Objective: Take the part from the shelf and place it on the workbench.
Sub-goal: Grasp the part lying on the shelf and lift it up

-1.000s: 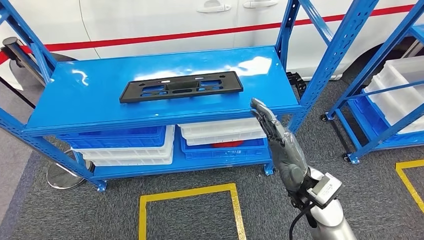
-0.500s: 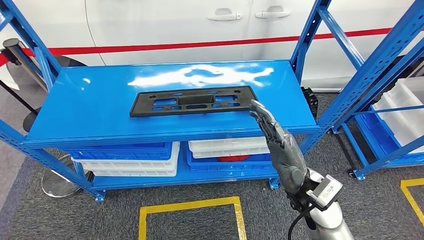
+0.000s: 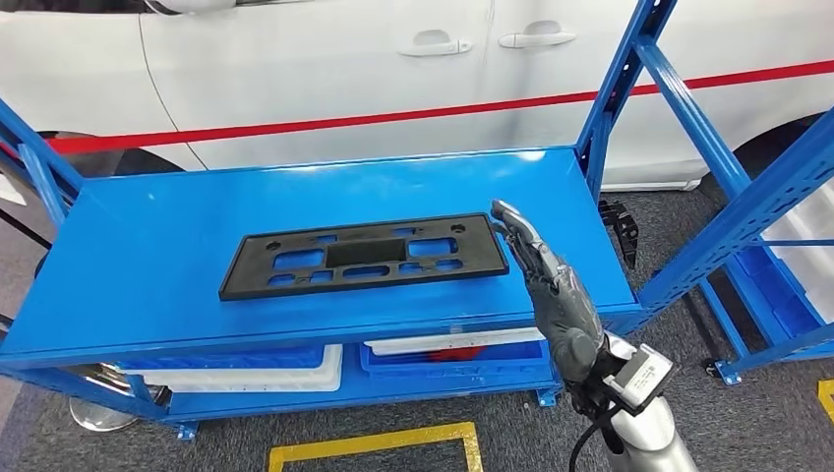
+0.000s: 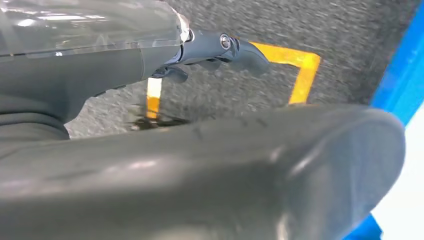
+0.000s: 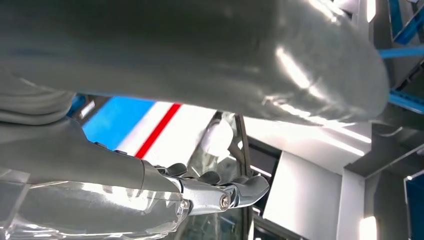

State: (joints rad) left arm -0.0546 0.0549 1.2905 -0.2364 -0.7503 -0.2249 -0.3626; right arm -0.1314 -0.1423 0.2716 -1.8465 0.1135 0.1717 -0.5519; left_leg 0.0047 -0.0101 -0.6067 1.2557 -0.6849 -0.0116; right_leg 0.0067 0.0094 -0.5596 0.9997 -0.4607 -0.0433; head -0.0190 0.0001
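A flat black plastic part with several cut-outs lies along the top of the blue shelf, near its front edge. My right hand is raised in front of the shelf with its fingers stretched out and apart, holding nothing. Its fingertips sit at the part's right end; whether they touch it I cannot tell. In the left wrist view my left hand hangs over the grey carpet with nothing in it, its fingers loosely extended.
A white car behind a red barrier tape stands right behind the shelf. White bins and blue bins fill the lower level. A second blue rack stands to the right. Yellow floor tape marks the carpet in front.
The whole picture has shifted: the camera has come closer to the shelf, so the shelf top and part look larger and lower. My right hand's fingertips now reach the part's right end.
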